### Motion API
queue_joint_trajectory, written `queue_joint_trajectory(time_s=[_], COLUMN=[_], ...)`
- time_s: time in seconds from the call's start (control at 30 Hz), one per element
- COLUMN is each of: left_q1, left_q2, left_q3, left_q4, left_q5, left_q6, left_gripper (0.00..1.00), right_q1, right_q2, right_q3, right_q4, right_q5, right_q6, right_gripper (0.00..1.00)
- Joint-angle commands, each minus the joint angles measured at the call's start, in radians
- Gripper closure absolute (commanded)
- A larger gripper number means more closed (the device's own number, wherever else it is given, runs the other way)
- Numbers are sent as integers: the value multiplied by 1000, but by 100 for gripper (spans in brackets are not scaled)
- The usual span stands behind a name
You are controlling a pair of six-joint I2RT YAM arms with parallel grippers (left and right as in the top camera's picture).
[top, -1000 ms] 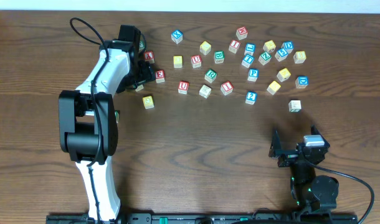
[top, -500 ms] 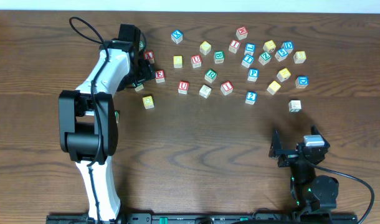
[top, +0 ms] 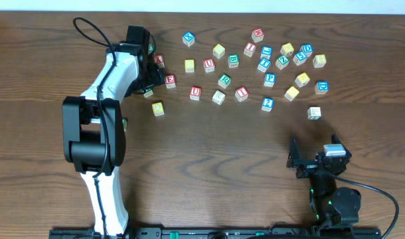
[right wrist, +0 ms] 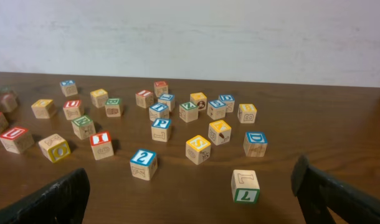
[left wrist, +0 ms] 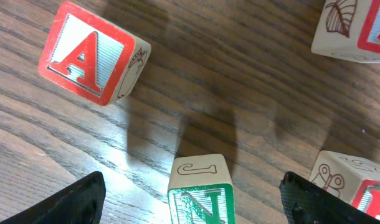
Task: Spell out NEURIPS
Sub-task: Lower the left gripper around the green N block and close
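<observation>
left gripper (left wrist: 197,206): jaws wide apart, straddling the green N cube (left wrist: 200,186). There is a gap on both sides and no contact. N sits on the table (left wrist: 252,93) and is partly hidden under the arm in the overhead view.

Everything else is placed relative to N, in the overhead view:
- red E (top: 170,81) is just to its right.
- red A (top: 159,60) is just beyond it, toward the far edge.
- red U (top: 196,93) is further right, followed by green R (top: 224,81), red I (top: 241,93) and blue P (top: 270,79).
- yellow S (right wrist: 198,148) is well apart from N, in the far-right cluster.

right gripper (right wrist: 189,196): jaws fully apart and empty, well away from N.
</observation>
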Motion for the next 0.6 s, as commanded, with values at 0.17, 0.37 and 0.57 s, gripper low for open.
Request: queue_joint_trajectory(time_s=[0.17, 0.37, 0.57], left_q1=[3, 3, 3], left_q2=[0, 0, 0], left_q3=[-42, -87, -84], left_q4=[-2, 39, 53], left_q5=[-2, -2, -1], left_q6=[-6, -13, -9], left_gripper=[12, 12, 12], right_q1=[-8, -8, -8], right_q2=[-4, -4, -4], right_q3=[-1, -1, -1], right_q4=[-5, -5, -5], right_q5=[1, 1, 1], right_q6=[14, 14, 14], right_gripper=[1, 1, 1])
